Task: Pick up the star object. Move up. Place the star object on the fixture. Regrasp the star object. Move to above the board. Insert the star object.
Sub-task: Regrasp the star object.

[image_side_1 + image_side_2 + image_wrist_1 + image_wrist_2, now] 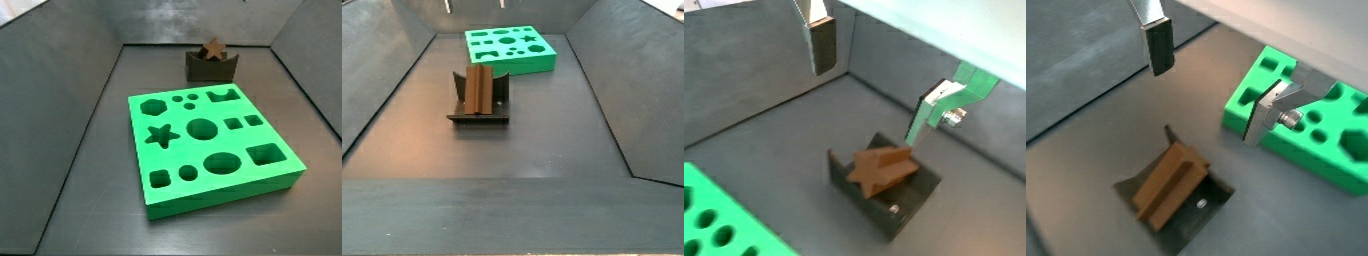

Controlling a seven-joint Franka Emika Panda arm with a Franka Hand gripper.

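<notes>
The brown star object (882,168) lies on its side on the dark fixture (898,205), resting in its notched top. It also shows on the fixture in a side view (213,49) and edge-on in another side view (478,88). My gripper (867,106) is open and empty, raised above the star with one finger on each side. In both wrist views the fingers (1158,48) are wide apart and touch nothing. The green board (214,140) lies flat beside the fixture (211,68), its star-shaped hole (162,135) uncovered.
Dark grey walls (80,90) enclose the floor on all sides. The board (509,48) lies close to one end wall, with the fixture (478,110) between it and the open floor (502,150).
</notes>
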